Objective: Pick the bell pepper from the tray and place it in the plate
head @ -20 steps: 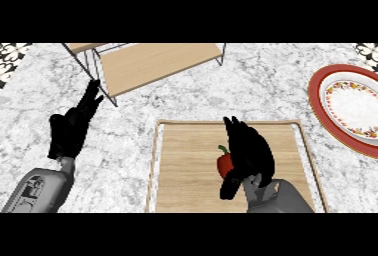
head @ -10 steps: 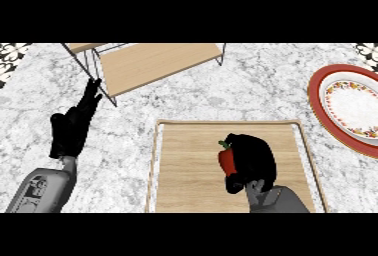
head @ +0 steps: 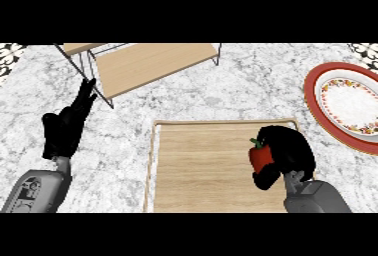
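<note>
Status: the pick looks made, and the placing is judged still to do.

1. Left hand (head: 68,127). Well to the left of the tray, above the marble counter (head: 221,95). Fingers are straight and together, pointing away from the robot. It holds nothing, is resting, and has no part in the task.

2. Wooden rack (head: 155,62). On thin wire legs, beyond the tray's far left corner. It is not involved.

3. Tray (head: 199,167). A pale wood board with a raised rim, the landmark for this entry. The board's left and middle show bare wood.

4. Bell pepper (head: 259,156). Red with a green stem, over the tray's right part and inside its rim. It is not yet in the plate. Whether it is lifted clear of the wood or sits on it cannot be told from this steep view.

5. Right hand (head: 289,152). Over the tray's right edge, with the forearm coming in from below. Fingers and thumb are curled round the bell pepper, which shows at the hand's left side. The far side of the fruit is hidden by the palm.

6. Plate (head: 314,102). Red-rimmed with a white patterned centre, beyond and to the right of the tray and apart from it. Nothing shows on its visible part.

Remaining, as judged: raise the pepper clear of the tray rim, carry it right and away to the plate, and release it.
</note>
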